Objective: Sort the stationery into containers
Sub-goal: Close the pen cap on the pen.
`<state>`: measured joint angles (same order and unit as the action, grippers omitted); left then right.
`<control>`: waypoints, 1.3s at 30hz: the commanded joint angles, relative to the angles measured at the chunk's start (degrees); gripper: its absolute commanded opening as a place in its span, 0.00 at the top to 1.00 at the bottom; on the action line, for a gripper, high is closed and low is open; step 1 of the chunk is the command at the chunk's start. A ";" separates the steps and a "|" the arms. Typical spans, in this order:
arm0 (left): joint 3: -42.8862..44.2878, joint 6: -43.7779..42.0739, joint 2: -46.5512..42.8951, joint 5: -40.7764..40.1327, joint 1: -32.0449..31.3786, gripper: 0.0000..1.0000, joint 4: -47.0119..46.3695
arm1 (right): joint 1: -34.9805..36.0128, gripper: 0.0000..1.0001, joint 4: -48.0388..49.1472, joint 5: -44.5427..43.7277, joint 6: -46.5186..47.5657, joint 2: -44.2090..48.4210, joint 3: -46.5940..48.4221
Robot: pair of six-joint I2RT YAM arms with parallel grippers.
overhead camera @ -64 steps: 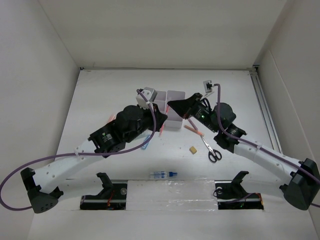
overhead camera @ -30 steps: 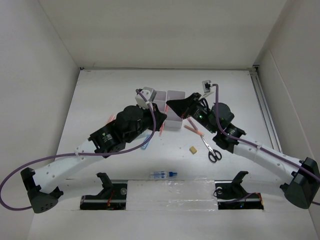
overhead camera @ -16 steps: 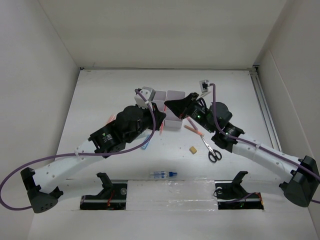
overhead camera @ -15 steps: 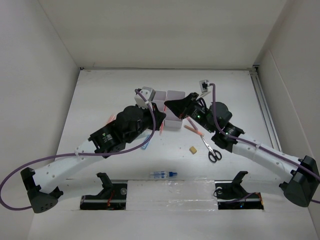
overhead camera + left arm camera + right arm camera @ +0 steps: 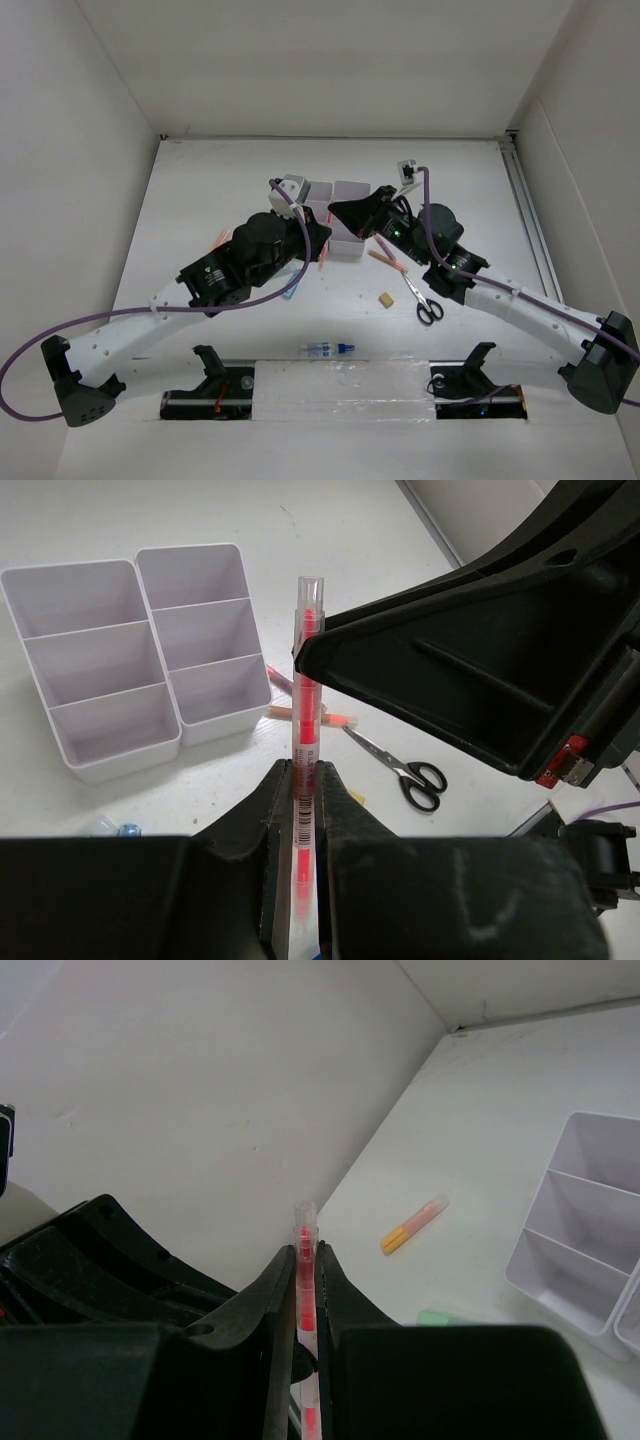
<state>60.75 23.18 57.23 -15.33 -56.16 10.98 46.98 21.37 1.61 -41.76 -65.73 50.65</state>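
Note:
A red pen [image 5: 305, 680] with a clear cap is clamped at once by both grippers. My left gripper [image 5: 304, 770] is shut on its barcode end. The right gripper [image 5: 307, 1250] is shut on the same red pen [image 5: 304, 1222] near its cap. The two meet above the table beside the white containers [image 5: 350, 188], the left gripper [image 5: 318, 228] close against the right gripper [image 5: 342, 210]. All compartments of the containers [image 5: 120, 755] that show look empty. The black-handled scissors [image 5: 424, 300], a tan eraser [image 5: 384, 298] and a blue-capped bottle [image 5: 328, 348] lie on the table.
An orange and pink pen [image 5: 414, 1223] and a light green marker [image 5: 445, 1318] lie left of the containers [image 5: 575, 1250]. More pens [image 5: 300, 715] lie in front of the organizer. A small blue tube [image 5: 291, 293] shows under the left arm. White walls enclose the table.
The right gripper has crept slightly left and away toward the containers. The left arm has barely moved, and both grips on the pen stay the same.

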 commanded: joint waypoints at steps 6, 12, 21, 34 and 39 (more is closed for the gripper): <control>1.21 -1.03 -1.60 -6.02 0.79 1.00 -7.12 | 2.68 1.00 -3.87 6.48 0.54 -0.27 0.41; 1.21 -1.03 -1.60 -6.55 0.79 1.00 -7.12 | 2.68 1.00 -3.87 7.01 0.54 -0.80 0.41; 1.21 -1.03 -2.12 -6.55 0.79 1.00 -7.12 | 3.20 1.00 -3.87 7.53 0.54 -0.80 -0.12; -0.37 -1.56 -2.65 -2.68 0.79 1.00 -7.64 | 3.20 0.60 -4.40 5.07 2.73 0.96 0.41; -0.37 -1.56 -2.65 -2.68 0.79 1.00 -7.64 | 3.20 0.52 -4.40 4.55 2.73 0.96 0.41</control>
<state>60.34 21.93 55.90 -16.82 -55.75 10.11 48.82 18.90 3.14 -40.01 -65.47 50.63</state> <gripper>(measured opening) 0.040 0.472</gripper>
